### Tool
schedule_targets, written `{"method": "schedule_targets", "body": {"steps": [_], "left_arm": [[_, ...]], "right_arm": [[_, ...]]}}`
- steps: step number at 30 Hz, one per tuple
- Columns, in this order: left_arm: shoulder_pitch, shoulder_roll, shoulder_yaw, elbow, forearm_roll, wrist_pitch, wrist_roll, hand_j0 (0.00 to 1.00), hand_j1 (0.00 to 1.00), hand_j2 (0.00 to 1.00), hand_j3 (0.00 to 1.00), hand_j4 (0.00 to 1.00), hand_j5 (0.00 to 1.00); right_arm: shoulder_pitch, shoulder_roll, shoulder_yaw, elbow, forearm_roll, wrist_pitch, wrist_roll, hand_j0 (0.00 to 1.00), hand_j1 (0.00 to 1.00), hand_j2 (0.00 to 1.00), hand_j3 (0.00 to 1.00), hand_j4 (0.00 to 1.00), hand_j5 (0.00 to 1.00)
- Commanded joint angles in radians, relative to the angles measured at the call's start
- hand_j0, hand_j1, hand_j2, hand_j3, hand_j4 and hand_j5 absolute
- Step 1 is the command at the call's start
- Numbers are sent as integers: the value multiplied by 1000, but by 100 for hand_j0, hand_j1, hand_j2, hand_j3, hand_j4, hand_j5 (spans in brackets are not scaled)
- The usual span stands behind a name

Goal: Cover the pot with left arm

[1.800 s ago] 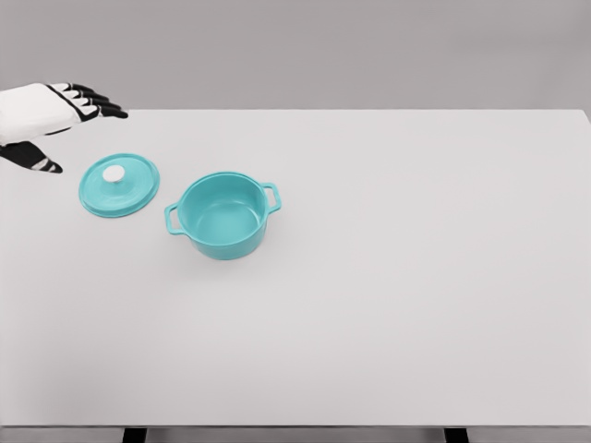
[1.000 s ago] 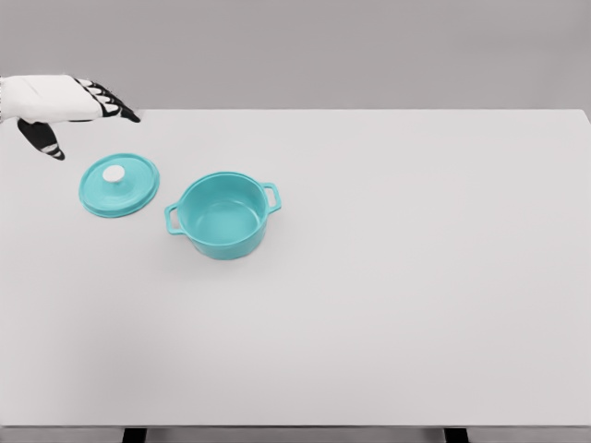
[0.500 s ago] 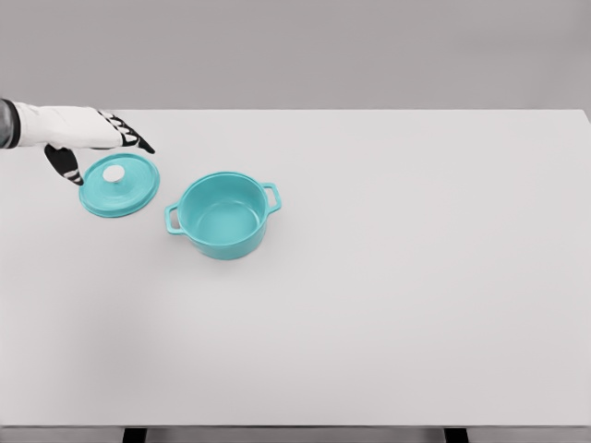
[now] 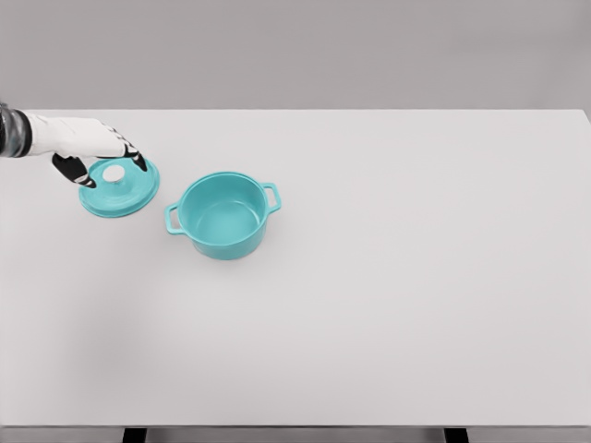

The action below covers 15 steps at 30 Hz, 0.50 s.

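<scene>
Count from my end: one pot (image 4: 223,215), one lid (image 4: 119,186), one hand in view, one table (image 4: 397,277).

Pot is teal, round, glossy enamel look, two small loop handles (one at roughly 2 o'clock on the rim, one at 8). It sits open, interior bare, left of table centre.

Lid is the same teal, a flat disc with a raised rim and a single white round knob (image 4: 114,173) in the middle. It lies flat on the table at about 10 o'clock from the pot, just beside it, not touching.

Left hand (image 4: 92,148) comes in from the left edge: white shell, black fingertips with white bands. It sits over the far-left part of the lid, thumb (image 4: 74,170) at 9 o'clock of the knob, fingers (image 4: 135,159) at 2 o'clock of it. Digits are spread either side of the knob, nothing gripped; I can't tell whether they touch the lid.

Table is matte, plain light grey, rectangular.
</scene>
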Motion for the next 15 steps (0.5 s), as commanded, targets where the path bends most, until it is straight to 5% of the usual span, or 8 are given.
{"method": "schedule_targets", "body": {"steps": [1,15], "left_arm": [[0,-26,2,28,-12,2,0,80,80,80,80,80,80],[9,-71,6,92,-38,2,0,80,80,80,80,80,80]], "right_arm": [[0,0,0,0,0,0,1,100,100,100,100,100,100],[0,0,0,0,0,0,1,100,100,100,100,100,100]]}}
